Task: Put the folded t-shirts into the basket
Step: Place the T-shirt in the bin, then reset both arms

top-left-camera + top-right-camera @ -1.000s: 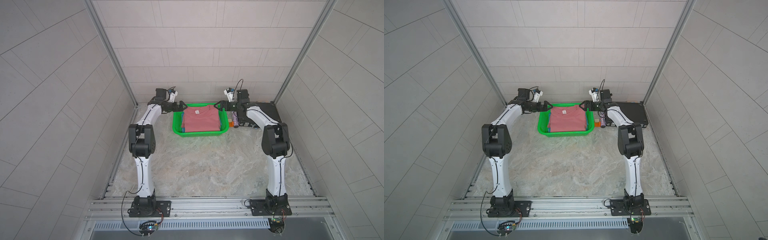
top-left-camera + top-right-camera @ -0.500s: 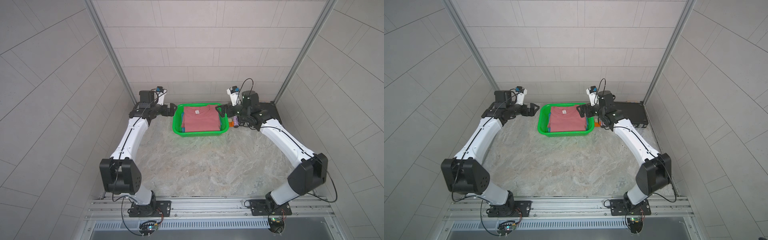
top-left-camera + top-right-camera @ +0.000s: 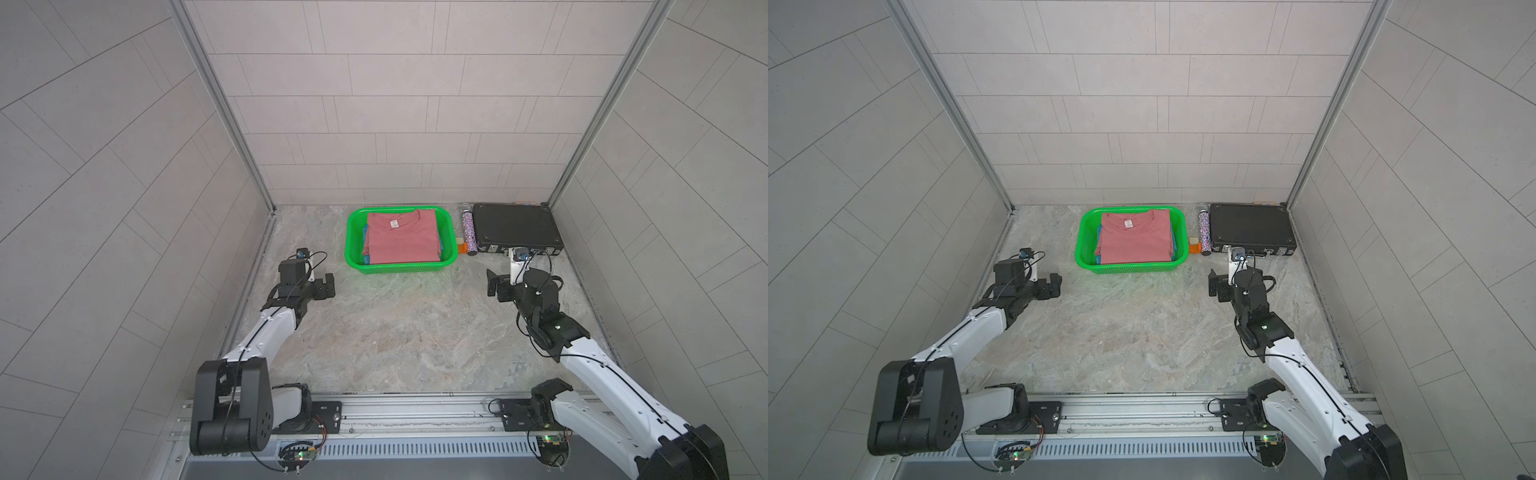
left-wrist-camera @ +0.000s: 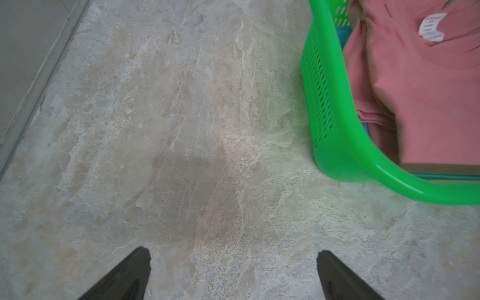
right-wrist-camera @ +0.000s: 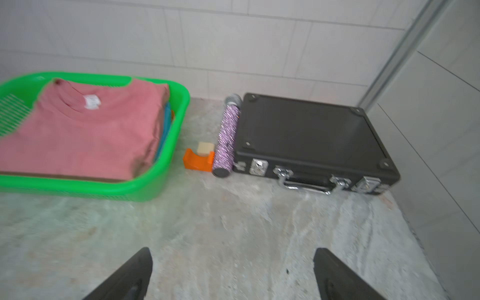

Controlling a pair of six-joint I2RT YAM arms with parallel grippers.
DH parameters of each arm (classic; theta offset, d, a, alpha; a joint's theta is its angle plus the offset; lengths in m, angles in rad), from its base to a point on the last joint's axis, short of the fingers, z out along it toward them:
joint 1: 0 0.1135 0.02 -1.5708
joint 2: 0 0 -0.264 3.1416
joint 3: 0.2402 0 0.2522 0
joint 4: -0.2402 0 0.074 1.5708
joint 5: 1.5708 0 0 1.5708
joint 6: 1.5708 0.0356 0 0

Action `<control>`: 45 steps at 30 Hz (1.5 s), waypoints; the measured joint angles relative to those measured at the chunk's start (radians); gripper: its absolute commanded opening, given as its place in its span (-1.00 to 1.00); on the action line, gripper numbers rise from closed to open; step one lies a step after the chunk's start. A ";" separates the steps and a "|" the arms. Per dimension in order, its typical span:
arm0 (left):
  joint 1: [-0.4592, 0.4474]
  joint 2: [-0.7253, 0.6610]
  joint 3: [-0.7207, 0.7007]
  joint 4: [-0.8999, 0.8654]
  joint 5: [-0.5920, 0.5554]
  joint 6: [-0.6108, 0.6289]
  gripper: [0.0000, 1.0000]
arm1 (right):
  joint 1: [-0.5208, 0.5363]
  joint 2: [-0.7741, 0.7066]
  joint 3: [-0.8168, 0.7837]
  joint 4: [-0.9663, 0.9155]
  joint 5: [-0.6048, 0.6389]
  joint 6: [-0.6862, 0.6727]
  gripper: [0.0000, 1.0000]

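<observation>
The green basket (image 3: 401,270) (image 3: 1129,268) stands at the back of the table in both top views. The folded t-shirts lie stacked inside it, the pink one (image 3: 401,241) (image 3: 1136,243) (image 5: 85,130) on top. A blue edge (image 5: 166,124) and an orange sliver (image 5: 172,114) peek out beneath it. My left gripper (image 3: 326,286) (image 4: 233,252) is open and empty over bare table, to the near left of the basket (image 4: 335,130). My right gripper (image 3: 494,284) (image 5: 232,250) is open and empty, to the near right of the basket (image 5: 104,187).
A black flat case (image 3: 517,228) (image 5: 311,135) lies at the back right corner. Between it and the basket lie a glittery purple cylinder (image 3: 468,232) (image 5: 227,137) and a small orange block (image 3: 461,248) (image 5: 198,159). Tiled walls close three sides.
Both arms have drawn back from the basket's rim toward the front of the table and sunk lower. Both grippers stayed open and empty. The shirts have not moved.
</observation>
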 measured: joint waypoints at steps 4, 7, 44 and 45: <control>0.000 0.029 -0.093 0.233 0.056 -0.019 1.00 | -0.060 0.077 -0.112 0.150 0.055 -0.018 1.00; -0.007 0.064 -0.146 0.364 0.084 -0.026 1.00 | -0.083 0.168 -0.123 0.265 0.081 -0.021 1.00; -0.051 0.296 -0.121 0.685 0.054 -0.023 1.00 | -0.263 0.681 -0.090 0.885 -0.207 -0.068 1.00; -0.052 0.296 -0.121 0.685 0.052 -0.023 1.00 | -0.263 0.681 -0.090 0.883 -0.208 -0.068 1.00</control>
